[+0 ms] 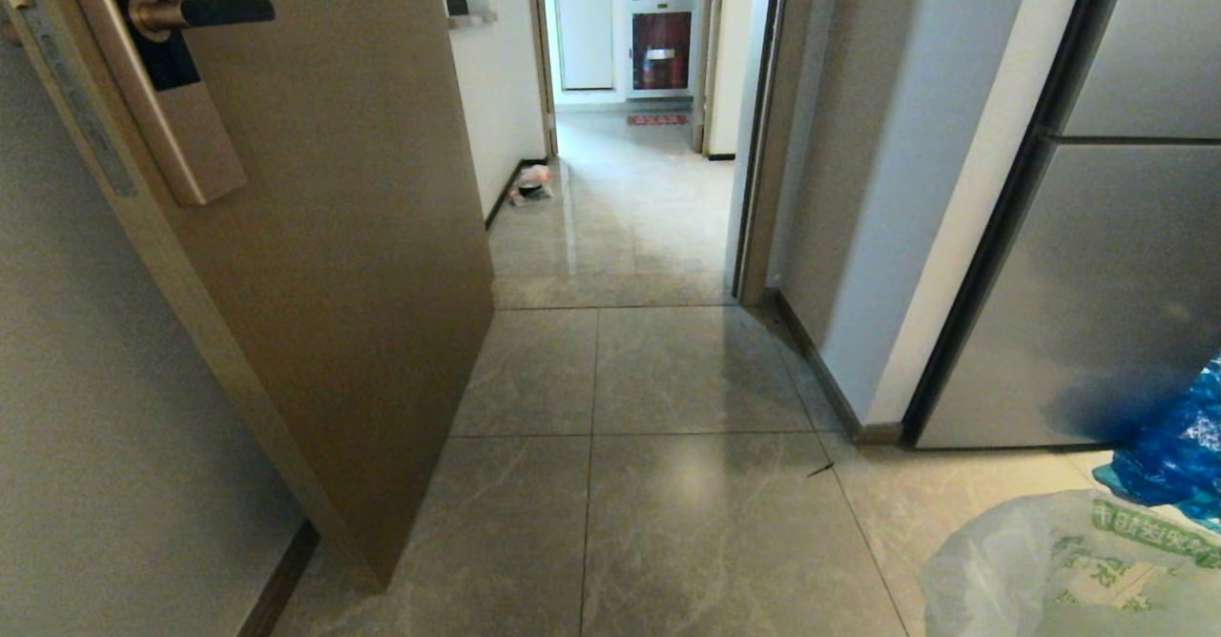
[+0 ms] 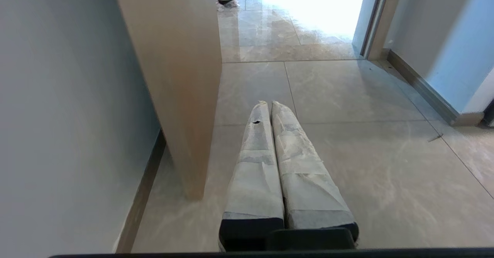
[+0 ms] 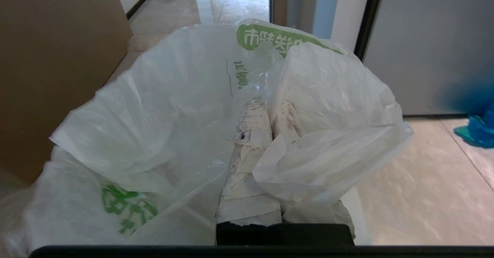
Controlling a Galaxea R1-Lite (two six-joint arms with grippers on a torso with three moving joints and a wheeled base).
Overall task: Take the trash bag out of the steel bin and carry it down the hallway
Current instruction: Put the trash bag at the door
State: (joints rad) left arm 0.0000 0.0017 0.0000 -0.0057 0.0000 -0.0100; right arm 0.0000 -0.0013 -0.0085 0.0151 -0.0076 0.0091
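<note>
Head view: the hallway (image 1: 630,227) runs toward 12 o'clock, grey marbled floor tiles (image 1: 706,532) and pale walls. An open brown wooden door (image 1: 353,236) stands at 9 to 10 o'clock, its lever handle (image 1: 205,13) near 11. A steel-grey fridge (image 1: 1097,275) is at 3 o'clock. The trash bag (image 1: 1068,570), white with green print, fills the corner at 5 o'clock; a blue plastic bag (image 1: 1178,446) sits just above it at 4. A small heap of pinkish litter (image 1: 531,184) lies far down the hall by the wall, near 12. Neither arm shows here.

Left wrist view: the left hand (image 2: 268,104) hangs over bare tiles, its two taped fingers pressed together tip to tip, nothing between them. The door edge (image 2: 181,95) is at 10 o'clock, the doorway frame (image 2: 372,30) at 1.

Right wrist view: the right hand (image 3: 268,105) has its taped fingers pressed together, pinching a fold of the trash bag (image 3: 162,107). The film billows all around the fingers, open mouth spread toward 9 o'clock, green characters at 12 and 7. The blue bag (image 3: 476,130) is at 3 o'clock on the floor. The steel bin is in no view.
</note>
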